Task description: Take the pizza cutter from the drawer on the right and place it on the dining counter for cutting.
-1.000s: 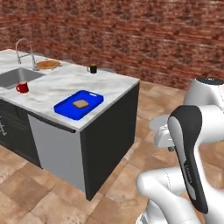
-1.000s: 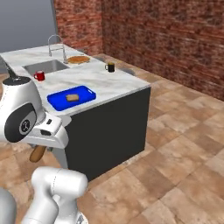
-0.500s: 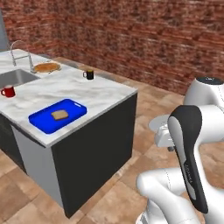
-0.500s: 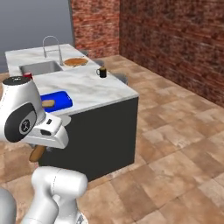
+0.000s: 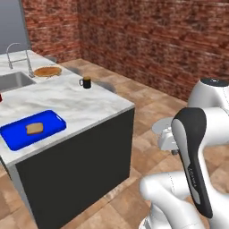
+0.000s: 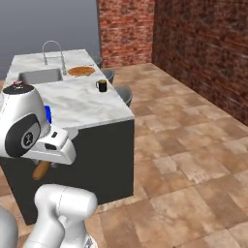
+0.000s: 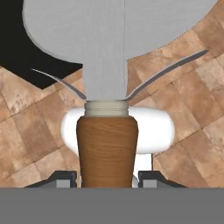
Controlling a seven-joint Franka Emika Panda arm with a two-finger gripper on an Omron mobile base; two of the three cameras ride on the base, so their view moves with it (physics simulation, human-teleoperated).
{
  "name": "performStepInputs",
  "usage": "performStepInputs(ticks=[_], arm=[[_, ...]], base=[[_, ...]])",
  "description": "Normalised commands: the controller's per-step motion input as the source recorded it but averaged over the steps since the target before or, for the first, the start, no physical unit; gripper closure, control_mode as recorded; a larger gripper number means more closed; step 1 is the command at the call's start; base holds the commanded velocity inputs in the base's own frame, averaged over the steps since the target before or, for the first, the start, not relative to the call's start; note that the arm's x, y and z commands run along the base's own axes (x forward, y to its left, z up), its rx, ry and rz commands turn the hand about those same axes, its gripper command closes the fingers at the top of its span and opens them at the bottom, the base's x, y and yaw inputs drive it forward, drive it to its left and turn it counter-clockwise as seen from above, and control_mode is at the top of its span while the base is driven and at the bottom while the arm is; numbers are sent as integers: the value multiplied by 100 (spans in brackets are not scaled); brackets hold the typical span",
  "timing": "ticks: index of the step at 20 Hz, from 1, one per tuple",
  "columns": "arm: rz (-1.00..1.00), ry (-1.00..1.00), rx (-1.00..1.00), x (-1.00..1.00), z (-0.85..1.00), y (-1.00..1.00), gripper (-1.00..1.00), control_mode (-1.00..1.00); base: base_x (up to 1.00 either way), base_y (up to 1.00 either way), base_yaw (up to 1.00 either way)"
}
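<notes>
The pizza cutter [image 7: 107,148] is in my gripper [image 7: 108,177], which is shut on its brown wooden handle; the grey wheel [image 7: 118,26] stands above, over tiled floor. In the left base view the wheel [image 5: 161,127] pokes out beside the white arm, off the right end of the dining counter [image 5: 89,96]. Seen from the right base view, the brown handle [image 6: 41,170] hangs below the gripper [image 6: 51,163], in front of the dining counter's [image 6: 82,104] dark base and lower than its marble top.
On the island are a blue tray [image 5: 32,129] with a slice of toast, a black mug [image 5: 86,82], a pizza [image 5: 47,71], and a sink [image 5: 13,80] with a tall faucet [image 5: 20,58]. Brick walls stand behind. Tiled floor [image 6: 193,145] lies open to the right.
The whole picture has shifted, so the base has moved: the island has slid left and nearer in both base views. The arm keeps its pose with the cutter held.
</notes>
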Motion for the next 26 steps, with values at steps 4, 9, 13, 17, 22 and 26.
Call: performStepInputs(ticks=[4,9,13,17,22,26], arm=[[0,0,0,0,0,0,100,100],[0,0,0,0,0,0,100,100],[0,0,0,0,0,0,100,100],[0,0,0,0,0,0,100,100],[0,0,0,0,0,0,100,100],[0,0,0,0,0,0,100,100]], base=[[36,-100,33],[33,-100,33],[32,-100,33],[27,-100,37],[31,-100,47],[31,-97,55]])
